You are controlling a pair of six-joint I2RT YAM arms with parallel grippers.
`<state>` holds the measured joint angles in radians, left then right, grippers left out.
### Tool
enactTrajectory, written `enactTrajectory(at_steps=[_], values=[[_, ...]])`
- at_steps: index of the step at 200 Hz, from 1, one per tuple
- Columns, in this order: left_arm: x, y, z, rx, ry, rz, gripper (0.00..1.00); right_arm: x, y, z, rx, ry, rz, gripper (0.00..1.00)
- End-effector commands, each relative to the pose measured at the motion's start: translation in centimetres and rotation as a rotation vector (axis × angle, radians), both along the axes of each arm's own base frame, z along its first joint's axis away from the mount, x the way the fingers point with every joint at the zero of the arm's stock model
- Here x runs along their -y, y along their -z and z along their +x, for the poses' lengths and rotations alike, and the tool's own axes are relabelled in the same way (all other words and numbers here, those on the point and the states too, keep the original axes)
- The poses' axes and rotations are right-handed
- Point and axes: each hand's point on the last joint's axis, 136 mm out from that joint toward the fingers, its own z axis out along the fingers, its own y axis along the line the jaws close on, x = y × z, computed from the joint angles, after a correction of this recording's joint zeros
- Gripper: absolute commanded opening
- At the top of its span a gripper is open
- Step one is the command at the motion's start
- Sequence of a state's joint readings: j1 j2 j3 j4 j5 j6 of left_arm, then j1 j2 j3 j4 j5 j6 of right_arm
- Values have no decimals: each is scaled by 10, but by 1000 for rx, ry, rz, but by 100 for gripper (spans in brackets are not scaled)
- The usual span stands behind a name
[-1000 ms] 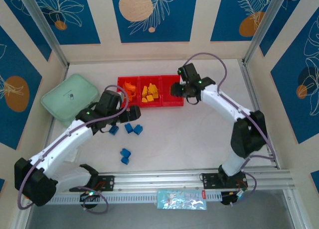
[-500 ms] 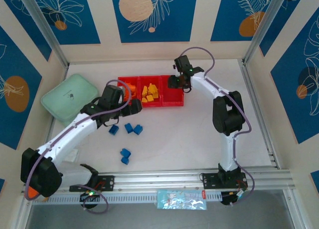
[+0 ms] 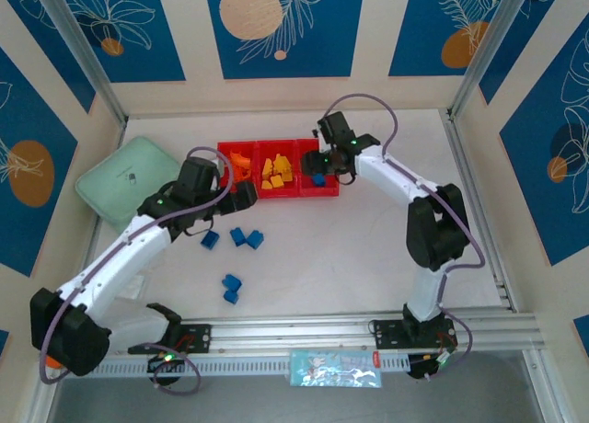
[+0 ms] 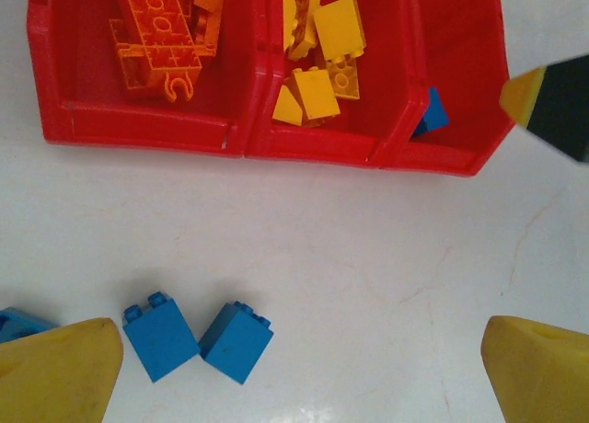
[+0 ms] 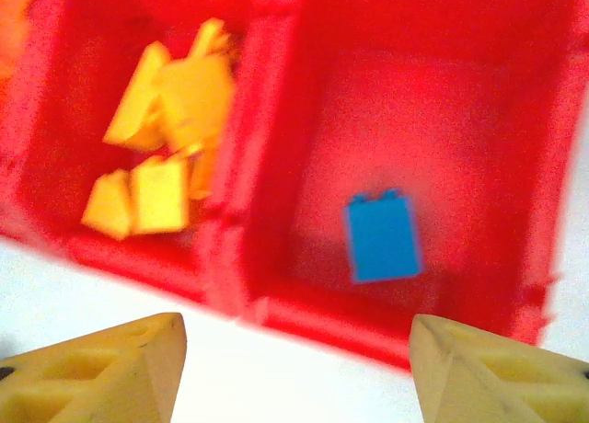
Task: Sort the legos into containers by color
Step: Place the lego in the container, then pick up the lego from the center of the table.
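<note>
The right gripper (image 5: 294,368) hung over the red tray (image 5: 276,303) with its two yellow fingers (image 5: 101,368) apart and nothing between them. Just ahead of those fingers and below them, one blue brick (image 5: 382,234) lay on the floor of the end box, not touching any wall. In the next box, on that gripper's left side, sat a pile of yellow bricks (image 5: 166,156). The left gripper (image 4: 299,377) hung above the white table (image 4: 368,257), on the near side of the tray. Its fingers were spread wide apart and held nothing. Two loose blue bricks (image 4: 161,336) lay side by side on the table just inside its left finger. A third blue one (image 4: 14,324) peeked out at the edge past that finger. Ahead of this gripper and to its left, the orange bricks (image 4: 161,28) were heaped in the first box. The yellow ones were about straight ahead of it, and the single blue brick was ahead to its right. From above, two more blue bricks (image 3: 231,281) lay close together behind the left gripper, nearer the arm bases. A green case (image 3: 129,179) sat on the table off to that gripper's left, well apart from the tray.
</note>
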<state>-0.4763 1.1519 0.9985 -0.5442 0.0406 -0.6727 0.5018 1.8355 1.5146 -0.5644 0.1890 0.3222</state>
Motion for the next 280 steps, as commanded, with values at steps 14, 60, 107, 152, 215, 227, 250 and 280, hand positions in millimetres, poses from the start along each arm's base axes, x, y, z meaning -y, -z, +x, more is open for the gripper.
enactTrajectory(at_steps=[14, 60, 107, 152, 215, 227, 250, 280], values=[[-16, 12, -26, -62, 3, 29, 99, -44, 5, -57, -30, -128, 20, 69], [-31, 29, -54, -117, -24, 39, 99, -95, 33, -109, -59, -292, -24, 74], [-52, 38, -78, -145, -70, 76, 99, -141, 63, -141, -98, -433, -43, 77], [-62, 37, -89, -140, -93, 87, 99, -152, 83, -135, -97, -445, -102, 82], [-65, 40, -92, -151, -107, 95, 99, -167, 107, -152, -126, -557, -133, 83], [-66, 41, -92, -152, -110, 100, 99, -169, 110, -150, -127, -558, -140, 81], [-70, 40, -93, -153, -121, 111, 99, -172, 111, -146, -121, -558, -136, 78], [-70, 40, -94, -152, -119, 111, 99, -172, 117, -142, -121, -560, -156, 71]])
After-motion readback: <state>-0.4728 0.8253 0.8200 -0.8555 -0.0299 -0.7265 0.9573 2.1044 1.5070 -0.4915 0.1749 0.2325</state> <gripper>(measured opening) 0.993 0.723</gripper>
